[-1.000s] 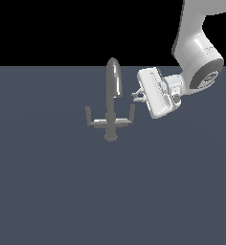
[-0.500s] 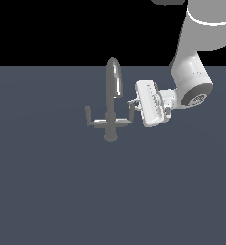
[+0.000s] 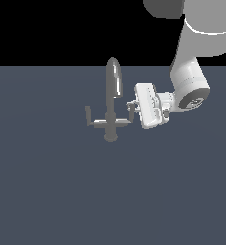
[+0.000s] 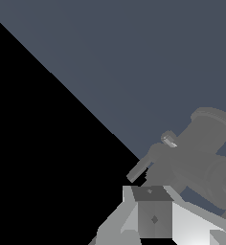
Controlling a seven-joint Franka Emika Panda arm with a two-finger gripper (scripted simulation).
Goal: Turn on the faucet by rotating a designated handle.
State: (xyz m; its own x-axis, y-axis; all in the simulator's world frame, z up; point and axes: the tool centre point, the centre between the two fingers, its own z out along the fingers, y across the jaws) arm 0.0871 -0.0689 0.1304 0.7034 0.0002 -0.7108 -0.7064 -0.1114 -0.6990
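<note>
The faucet [image 3: 110,119] stands on the dark floor, a grey tap with a tall arched spout whose tip droops toward the exterior view's right. The handle [image 3: 128,118] is the thin side arm with an upturned tip on that side. A mirror arm [image 3: 89,116] sticks out on the opposite side. My gripper [image 3: 131,106] points sideways at the handle's upturned tip, touching or nearly touching it. Its fingers look pressed together and hold nothing. In the wrist view the fingers [image 4: 152,210] show as one block just in front of the handle [image 4: 142,166] and the faucet's round base [image 4: 211,125].
The flat dark grey floor [image 3: 62,191] runs all around the faucet. The white arm [image 3: 191,86] comes down from the exterior view's upper right, beside the faucet.
My gripper has moved toward the exterior view's left and a little lower, closing in on the handle's tip. The faucet and its arms look unmoved.
</note>
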